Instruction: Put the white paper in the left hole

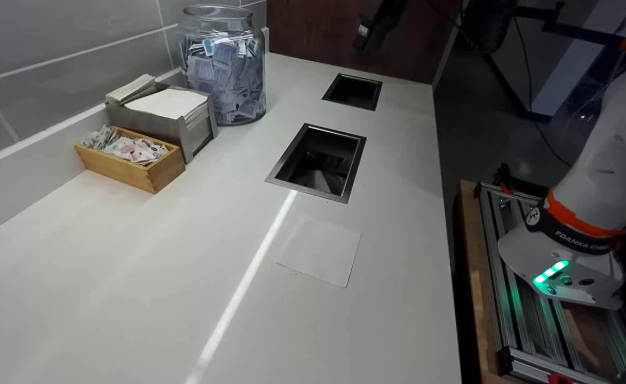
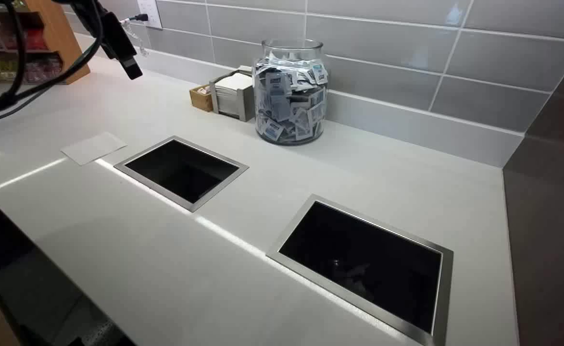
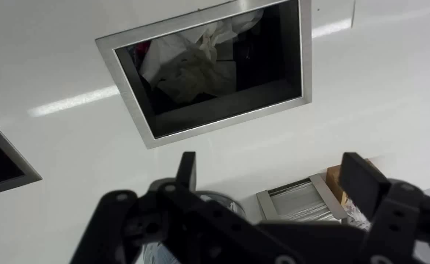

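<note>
While the gripper (image 3: 269,167) gapes, counter (image 1: 339,213) shows between white paper (image 1: 321,250) and the nearer hole rim (image 1: 307,189).

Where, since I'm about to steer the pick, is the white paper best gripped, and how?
I'd come straight down over the white paper with the gripper open and pinch its middle, likely buckling it into a fold. It looks thin and lies nearly flat on the counter, so an approach from the side would probably find little edge to get under.
</note>
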Available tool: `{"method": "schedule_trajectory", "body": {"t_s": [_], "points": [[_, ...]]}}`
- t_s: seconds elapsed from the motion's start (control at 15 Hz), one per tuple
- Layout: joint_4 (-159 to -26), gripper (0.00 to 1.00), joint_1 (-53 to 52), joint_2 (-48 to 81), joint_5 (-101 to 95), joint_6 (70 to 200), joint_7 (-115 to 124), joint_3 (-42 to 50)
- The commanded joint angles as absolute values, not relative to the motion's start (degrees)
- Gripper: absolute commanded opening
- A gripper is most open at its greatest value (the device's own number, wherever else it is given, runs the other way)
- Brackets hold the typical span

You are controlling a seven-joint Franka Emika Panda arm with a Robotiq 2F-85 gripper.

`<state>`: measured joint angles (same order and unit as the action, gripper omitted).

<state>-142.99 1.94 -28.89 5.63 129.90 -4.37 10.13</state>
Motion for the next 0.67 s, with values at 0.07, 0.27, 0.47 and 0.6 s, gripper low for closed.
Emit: {"method": "schedule_trajectory", "body": {"t_s": [0.07,0.27,0.47,0.6], "points": [[-142.84,1.00,2.86,-28.80,6.19,129.66,-4.79,9.31],[-142.83,1.00,2.86,-28.80,6.19,129.66,-4.79,9.31],[-143.11,1.00,0.77,-26.81,8.03,129.11,-4.92,8.42],[-143.47,1.00,-1.62,-24.03,9.76,129.18,-4.45,6.47]]}}
